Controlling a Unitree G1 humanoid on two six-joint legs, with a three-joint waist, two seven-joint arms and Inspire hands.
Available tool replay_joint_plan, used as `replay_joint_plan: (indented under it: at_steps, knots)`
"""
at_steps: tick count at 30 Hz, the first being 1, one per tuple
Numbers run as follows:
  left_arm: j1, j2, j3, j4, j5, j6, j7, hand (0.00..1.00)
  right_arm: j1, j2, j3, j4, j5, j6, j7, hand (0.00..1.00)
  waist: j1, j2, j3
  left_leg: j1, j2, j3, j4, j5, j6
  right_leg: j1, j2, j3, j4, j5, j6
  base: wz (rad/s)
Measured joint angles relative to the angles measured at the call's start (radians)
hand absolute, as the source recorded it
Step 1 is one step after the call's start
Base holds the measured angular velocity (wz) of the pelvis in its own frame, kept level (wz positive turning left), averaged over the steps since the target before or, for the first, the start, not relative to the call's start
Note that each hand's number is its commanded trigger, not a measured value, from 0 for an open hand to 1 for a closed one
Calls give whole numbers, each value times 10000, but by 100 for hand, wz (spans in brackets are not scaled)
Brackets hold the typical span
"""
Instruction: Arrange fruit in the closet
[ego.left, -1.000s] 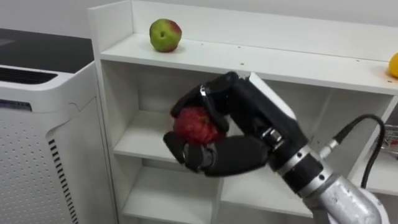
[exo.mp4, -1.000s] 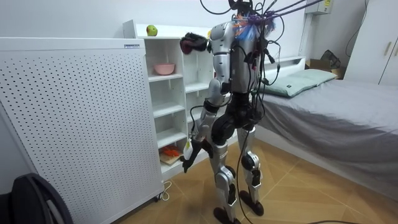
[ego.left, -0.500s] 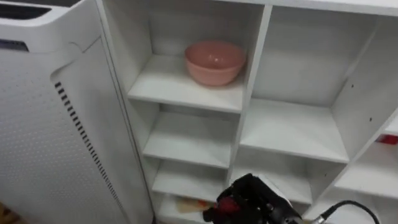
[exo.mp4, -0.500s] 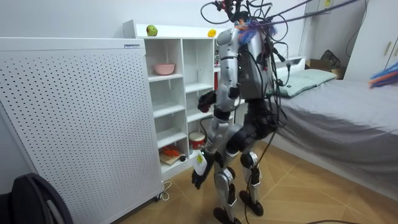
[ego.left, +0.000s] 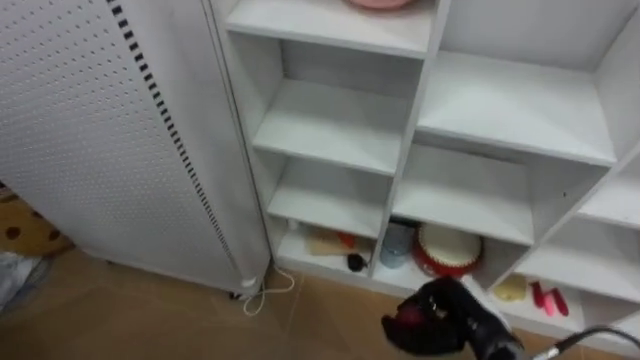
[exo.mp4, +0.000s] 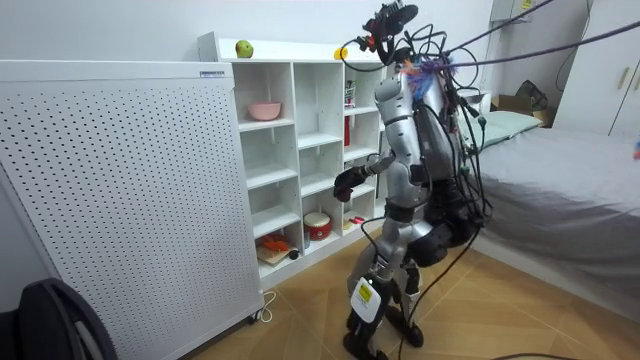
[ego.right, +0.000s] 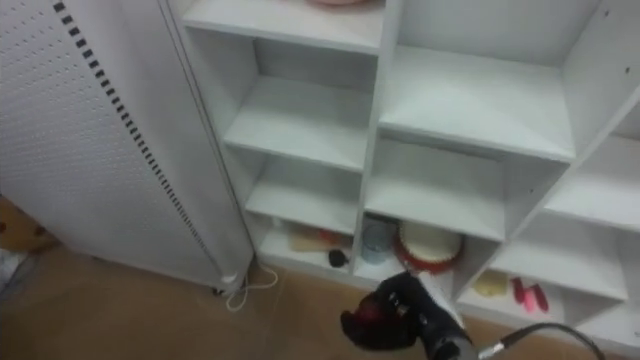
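Observation:
A red apple (ego.left: 403, 319) sits in my right hand (ego.left: 440, 318), whose dark fingers are curled round it. The hand hangs low in front of the white closet (ego.left: 340, 128), well above its bottom shelf. From the room view, the right hand (exo.mp4: 349, 182) is at waist height before the closet (exo.mp4: 300, 150). A green apple (exo.mp4: 244, 48) and a yellow fruit (exo.mp4: 341, 53) lie on the closet's top. My left hand (exo.mp4: 361, 303) hangs low by the legs.
A white perforated panel (ego.left: 90, 130) stands left of the closet. The bottom shelf holds a red-rimmed round tin (ego.left: 450, 250), a cup (ego.left: 397, 243) and small items. A pink bowl (exo.mp4: 265, 110) sits on an upper shelf. A bed (exo.mp4: 560, 170) lies behind me.
My right hand has come down from the top shelf to waist height, still holding the red apple. I have bent forward before the closet, and the eye views now look lower.

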Motion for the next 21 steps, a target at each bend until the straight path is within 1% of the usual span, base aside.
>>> replay_joint_plan:
  at_steps: [2, 3, 5, 7, 9, 11, 12, 14, 15, 16, 17, 19, 20, 21]
  knots:
    - [96, 109, -3, -339, -114, 35, 35, 0, -471, -363, 12, 427, 333, -24, -343, 100, 84, -38, 8, -419, -23, -55, 288, -16, -19, -388, -150, -85, 354, -84, -122, 6]
    - [97, 140, -3, -426, -137, 45, 48, 0, -560, -466, 13, 495, 343, -24, -433, 100, 119, -45, 12, -509, -19, -74, 347, -20, -26, -466, -154, -103, 401, -100, -141, 4]
    - [125, 270, -8, -695, -161, 84, 53, 0, -877, -803, 31, 773, 529, -24, -786, 100, 272, -90, 28, -821, 6, -118, 533, -29, -47, -730, -150, -156, 547, -131, -180, 0]
    - [172, 355, -9, -843, -145, 163, 48, 0, -1201, -926, 47, 1134, 688, -32, -1014, 100, 338, -118, 35, -1067, 43, -124, 745, -82, -75, -938, -138, -185, 698, -157, -201, -2]
    - [173, 486, -8, -960, -150, 206, 23, 0, -1483, -1109, 67, 1443, 854, -28, -1186, 100, 431, -183, 72, -1315, 96, -125, 1017, -186, -80, -1164, -133, -183, 923, -219, -274, -3]
    - [265, 764, -29, -1023, -247, 241, 10, 0, -1671, -1269, 79, 1576, 1298, 34, -1494, 100, 450, -326, 133, -1547, 106, -124, 1346, -332, -107, -1372, -186, -179, 1259, -366, -380, 2]
    - [311, 845, -33, -1101, -360, 274, 8, 0, -1749, -1284, 88, 1596, 1387, 70, -1583, 100, 444, -363, 135, -1616, 113, -133, 1401, -355, -114, -1432, -186, -185, 1304, -402, -376, 3]
    - [408, 1134, -35, -1355, -584, 431, 18, 0, -2290, -1434, 136, 1751, 1911, 97, -1972, 100, 391, -521, 189, -1950, 120, -138, 1545, -374, -126, -1753, -217, -196, 1477, -470, -397, 2]
    - [422, 1163, -34, -1415, -647, 466, 19, 0, -2476, -1505, 194, 1825, 2129, 143, -2056, 100, 380, -524, 190, -2040, 122, -142, 1598, -377, -125, -1826, -232, -212, 1533, -480, -416, 8]
    - [436, 1184, -25, -1496, -826, 515, 20, 0, -2816, -1723, 361, 1859, 2562, 285, -2200, 100, 381, -527, 189, -2221, 116, -126, 1719, -398, -104, -1982, -281, -219, 1668, -512, -449, 11]
    - [529, 1242, -4, -1710, -920, 610, 24, 0, -3082, -1923, 502, 1859, 2910, 315, -2274, 100, 378, -562, 180, -2360, 116, -122, 1881, -452, -52, -2111, -318, -209, 1833, -560, -443, 8]
    - [692, 1335, 5, -1877, -933, 690, 65, 0, -3435, -2005, 499, 1886, 3183, 319, -2529, 100, 380, -615, 190, -2450, 115, -125, 2179, -578, -5, -2179, -392, -192, 2105, -719, -435, 0]
    - [764, 1350, 19, -1972, -934, 781, 64, 0, -3626, -2017, 493, 1956, 3387, 319, -2760, 100, 383, -633, 180, -2470, 114, -117, 2371, -697, 21, -2179, -437, -185, 2262, -829, -414, 0]
    - [805, 1359, 25, -2020, -937, 813, 63, 0, -3725, -2022, 492, 2031, 3452, 307, -2874, 100, 385, -641, 177, -2486, 111, -121, 2446, -746, 22, -2179, -451, -185, 2322, -874, -405, 0]
